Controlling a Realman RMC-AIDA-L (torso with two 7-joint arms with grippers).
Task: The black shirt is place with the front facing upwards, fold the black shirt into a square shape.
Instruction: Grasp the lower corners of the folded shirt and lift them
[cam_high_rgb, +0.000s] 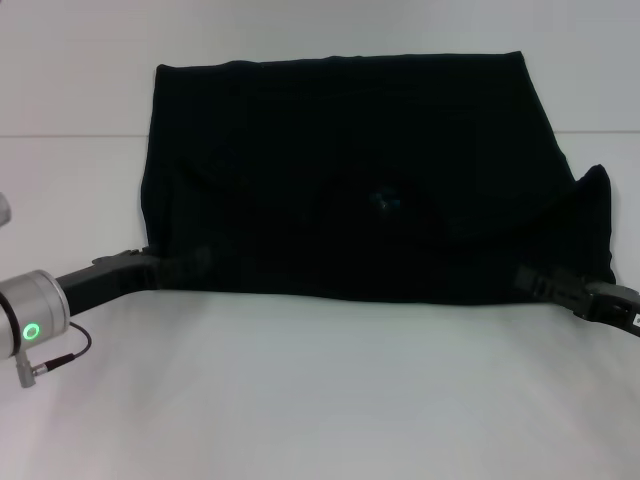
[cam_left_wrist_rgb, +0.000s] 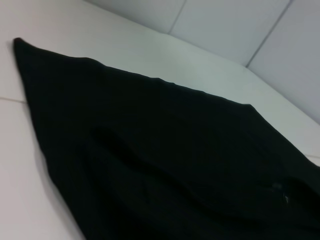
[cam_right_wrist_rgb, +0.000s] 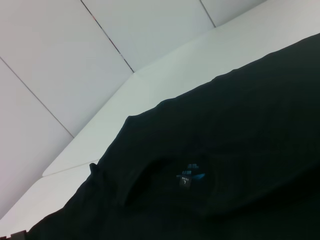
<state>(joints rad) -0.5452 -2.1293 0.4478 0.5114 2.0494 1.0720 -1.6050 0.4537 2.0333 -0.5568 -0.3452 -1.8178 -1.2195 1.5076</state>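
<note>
White surface (cam_high_rgb: 320, 400) fills the scene, pale wall panels behind. Black shirt (cam_high_rgb: 350, 170) lies across its far half, spread wide and flattened into a rough rectangle, small blue neck label (cam_high_rgb: 385, 200) with an L and fine print near the middle; one corner pokes up at the robot's right. Left hand (cam_high_rgb: 195, 263) sits at the shirt's near left edge, right hand (cam_high_rgb: 530, 278) at the near right edge; black on black, can't tell whether either hand's fingers are apart or together.

A plain white table (cam_high_rgb: 320, 400) meets pale wall panels (cam_right_wrist_rgb: 75, 50) behind.
</note>
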